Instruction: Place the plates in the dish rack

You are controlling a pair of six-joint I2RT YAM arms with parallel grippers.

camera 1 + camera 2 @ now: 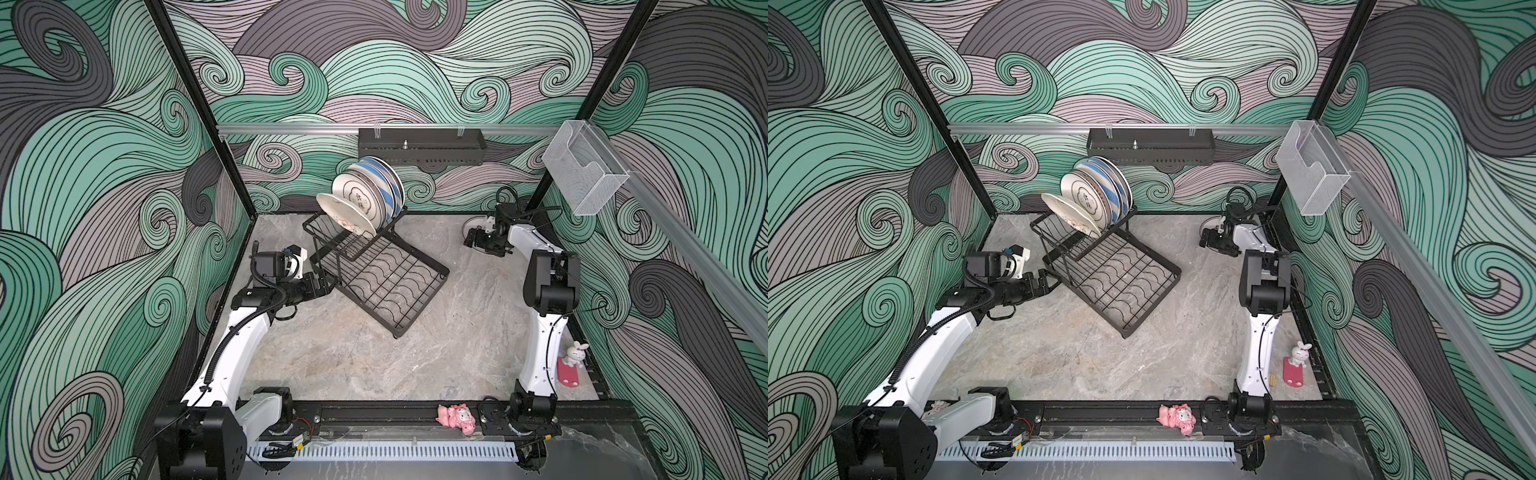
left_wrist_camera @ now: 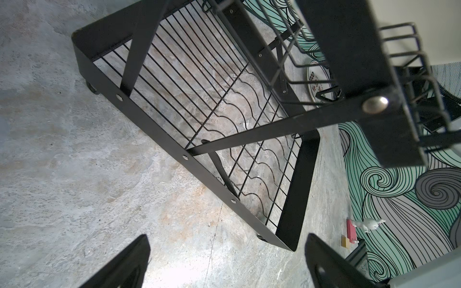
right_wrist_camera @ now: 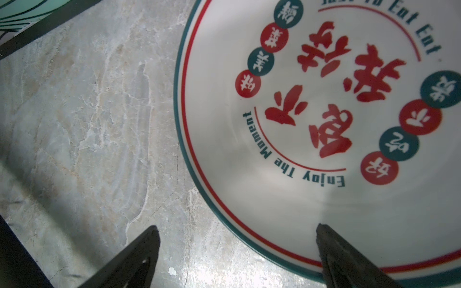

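Observation:
The black wire dish rack (image 1: 382,282) (image 1: 1113,286) stands askew at the middle back of the table. Several plates (image 1: 365,195) (image 1: 1096,191) stand on edge in its raised basket, among them a blue-striped one and a cream one. A white plate with red lettering and a green rim (image 3: 311,179) lies flat at the back right (image 1: 473,222). My right gripper (image 3: 237,228) (image 1: 471,239) hovers open at its rim, one finger over the plate and the other over bare table. My left gripper (image 2: 227,239) (image 1: 328,282) is open and empty beside the rack's left side (image 2: 224,112).
A black perforated tray (image 1: 422,145) hangs on the back wall above the rack. A silver mesh box (image 1: 582,170) is fixed to the right rail. A pink toy (image 1: 457,417) lies on the front rail, and a rabbit figure (image 1: 575,355) on a red block stands by the right wall.

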